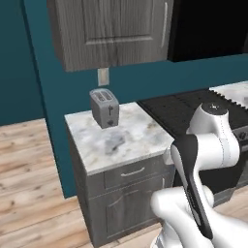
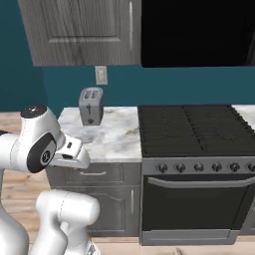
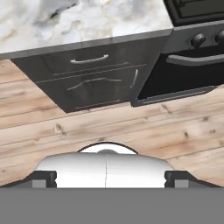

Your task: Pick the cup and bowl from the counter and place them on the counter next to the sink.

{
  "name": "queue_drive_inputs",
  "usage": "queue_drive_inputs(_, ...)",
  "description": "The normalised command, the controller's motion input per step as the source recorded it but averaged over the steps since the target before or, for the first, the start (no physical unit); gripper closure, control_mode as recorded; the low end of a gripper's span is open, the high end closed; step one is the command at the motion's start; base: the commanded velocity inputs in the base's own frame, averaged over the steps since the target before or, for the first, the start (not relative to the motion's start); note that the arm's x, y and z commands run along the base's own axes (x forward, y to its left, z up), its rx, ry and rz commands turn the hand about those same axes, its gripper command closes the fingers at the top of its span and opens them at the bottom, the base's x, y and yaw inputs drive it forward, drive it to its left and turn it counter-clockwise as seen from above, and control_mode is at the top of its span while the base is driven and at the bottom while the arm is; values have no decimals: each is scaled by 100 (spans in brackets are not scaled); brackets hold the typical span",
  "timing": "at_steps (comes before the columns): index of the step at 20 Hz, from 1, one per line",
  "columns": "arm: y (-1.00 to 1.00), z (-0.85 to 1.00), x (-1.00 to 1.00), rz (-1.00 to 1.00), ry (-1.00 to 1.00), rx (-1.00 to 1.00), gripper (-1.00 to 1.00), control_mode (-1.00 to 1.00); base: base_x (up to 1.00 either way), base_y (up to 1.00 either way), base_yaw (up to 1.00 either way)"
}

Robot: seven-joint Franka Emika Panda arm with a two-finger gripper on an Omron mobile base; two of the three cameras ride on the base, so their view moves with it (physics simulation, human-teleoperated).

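- While I look through the left base view, the counter (image 1: 140, 140) sits ahead as a short marble slab over grey cabinet fronts, with a silver toaster (image 1: 104, 107) upright near its back edge against the teal wall. The black stove (image 1: 193, 109) butts against the slab's right side, and my arm (image 1: 206, 145) is folded up at lower right.
- From the right base view the same toaster (image 2: 90, 106) stands at the back of the counter (image 2: 112, 139), below a wall outlet (image 2: 101, 75); the stove (image 2: 191, 130) — knobs along its front, oven door beneath — is just to the right.
- In the hand view I'm looking down at the counter edge (image 3: 83, 26), a drawer (image 3: 89, 61) under it, the oven door (image 3: 188, 72) and wood floor (image 3: 131, 127). The gripper (image 3: 106, 178) has its tips far apart at the bottom corners — wide, holding nothing.
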Motion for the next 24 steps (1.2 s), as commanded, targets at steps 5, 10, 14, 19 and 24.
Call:
queue_drive_inputs(5,0,0,0,0,0,0,-100,100,34,-100,-5)
queue_drive_inputs(10,0,0,0,0,0,0,-100,100,39,-100,-5)
queue_drive_inputs(14,0,0,0,0,0,0,-100,100,45,-100,-5)
queue_drive_inputs(19,0,0,0,0,0,0,-100,100,62,-100,-3)
queue_drive_inputs(24,0,0,0,0,0,0,-100,100,89,-100,0)
